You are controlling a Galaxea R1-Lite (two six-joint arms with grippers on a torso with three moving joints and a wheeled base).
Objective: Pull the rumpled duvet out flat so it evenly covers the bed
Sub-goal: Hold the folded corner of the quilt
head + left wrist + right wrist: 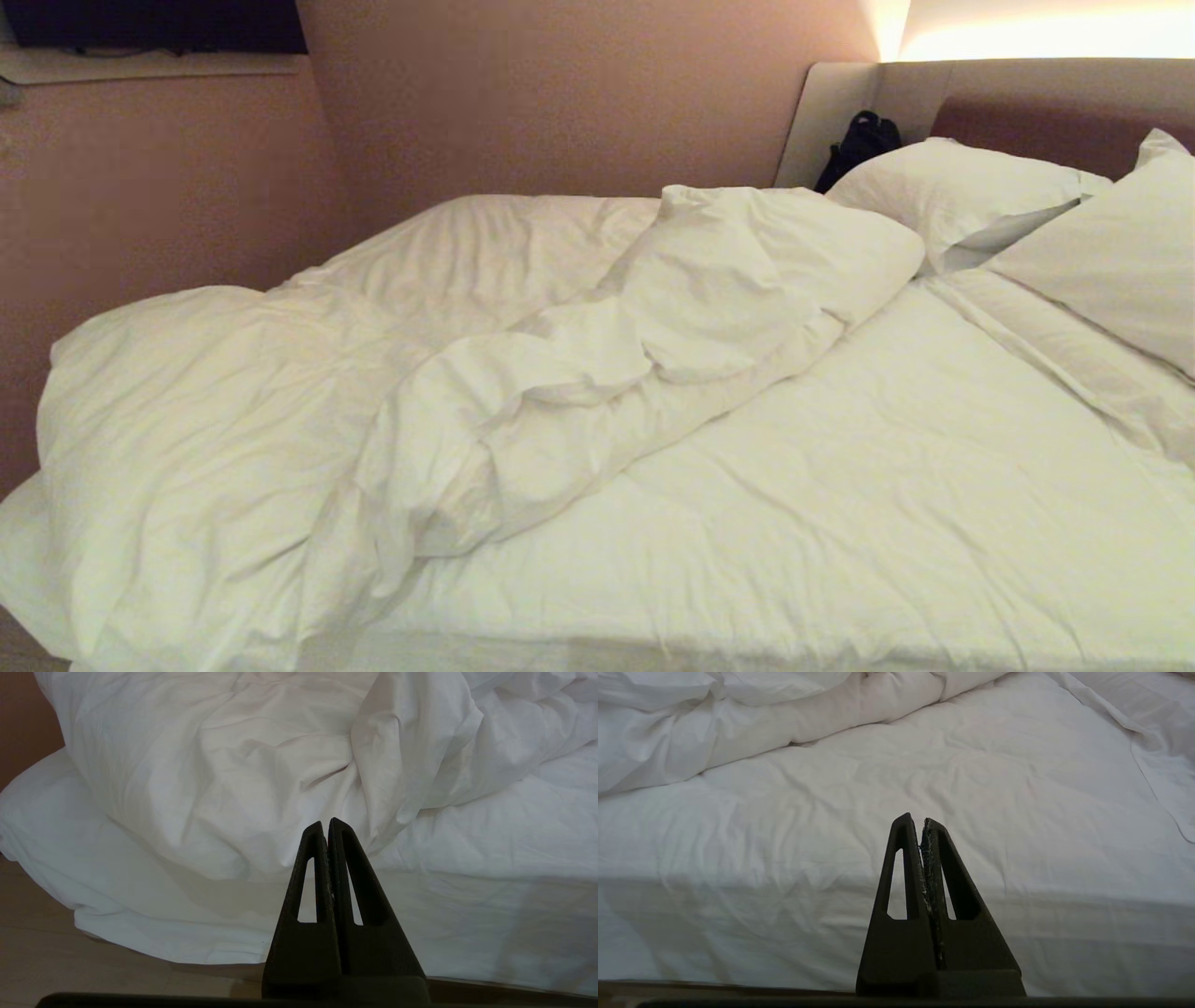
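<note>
From the head view we see the duvet (448,373) bunched in a thick ridge running diagonally across the bed (840,523), heaped toward the foot and the far wall side, leaving the white sheet bare on the near right. Two pillows (962,196) lie against the headboard (1027,121), with a dark bag (859,145) in the corner. Neither arm shows here.

In the left wrist view our left gripper (325,822) is clenched on nothing, short of the duvet's overhanging fold (224,788) at the mattress corner.

In the right wrist view our right gripper (915,819) is likewise pressed together and empty, facing bare sheet.

We judge the duvet soft, puffy and limp, bulky rather than heavy; we would pinch a folded edge.
</note>
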